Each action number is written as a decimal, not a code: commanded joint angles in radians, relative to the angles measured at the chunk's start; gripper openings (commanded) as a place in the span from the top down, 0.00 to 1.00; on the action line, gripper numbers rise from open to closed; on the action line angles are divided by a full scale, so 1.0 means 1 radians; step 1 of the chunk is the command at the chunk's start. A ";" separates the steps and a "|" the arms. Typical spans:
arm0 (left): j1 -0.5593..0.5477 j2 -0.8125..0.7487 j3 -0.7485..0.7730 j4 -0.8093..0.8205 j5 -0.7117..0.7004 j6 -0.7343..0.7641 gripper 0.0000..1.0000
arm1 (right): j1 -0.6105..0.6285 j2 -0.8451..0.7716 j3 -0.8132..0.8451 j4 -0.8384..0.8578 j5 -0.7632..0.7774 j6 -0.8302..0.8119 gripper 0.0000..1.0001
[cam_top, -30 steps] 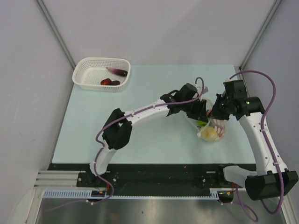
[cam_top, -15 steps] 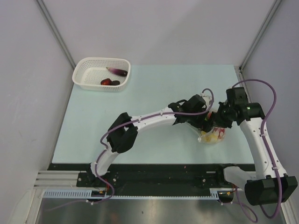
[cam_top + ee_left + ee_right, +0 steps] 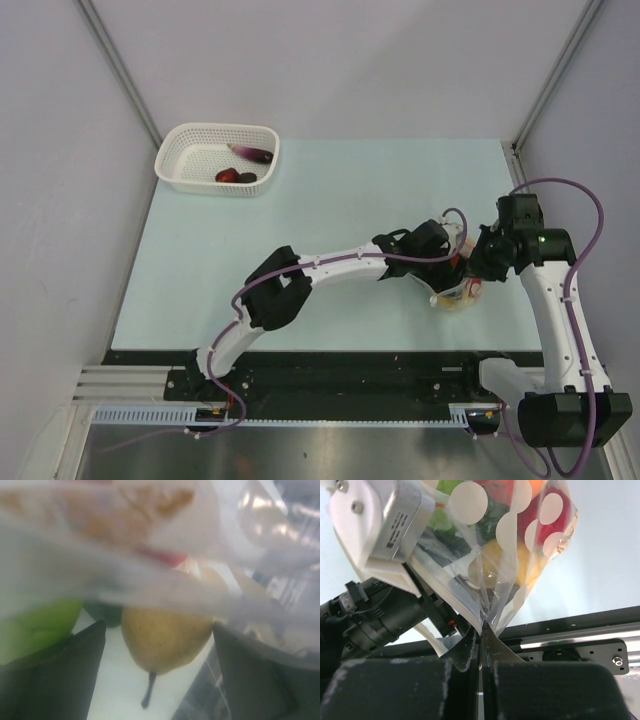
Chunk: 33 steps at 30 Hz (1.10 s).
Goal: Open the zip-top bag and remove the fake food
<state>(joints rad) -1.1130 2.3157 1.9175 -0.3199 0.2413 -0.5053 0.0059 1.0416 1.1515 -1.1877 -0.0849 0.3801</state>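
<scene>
Pale green desk (image 3: 250,260), right side: zip-top bag (image 3: 462,292) is found between both claws.
Clear bag edge is pinched in the closed right claw (image 3: 481,645); left claw (image 3: 160,647) is spread wide, a yellow pear of the fake food (image 3: 165,635) seen between its fingers.

Left wrist view: shows everything out of focus. Veils the top of the yellow pear (image 3: 165,635) with zip-top bag (image 3: 100,575) film, cuts the lime green piece (image 3: 35,630) at the left edge, gives the left fingers (image 3: 55,675) only as dark blurs cut at the bottom. Top view: hides these fingers under wrist and bag, leaves the pieces (image 3: 236,176) in the white basket (image 3: 185,183) too small to name.
</scene>
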 commanded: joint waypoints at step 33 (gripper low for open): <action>0.156 -0.468 -0.054 -0.191 -0.020 0.188 1.00 | -0.043 0.000 -0.009 0.080 0.039 -0.069 1.00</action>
<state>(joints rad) -1.0473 1.9808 1.8912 -0.5114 0.2047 -0.3347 -0.0330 1.0264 1.1423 -1.1526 -0.0601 0.3336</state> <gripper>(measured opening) 0.617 0.010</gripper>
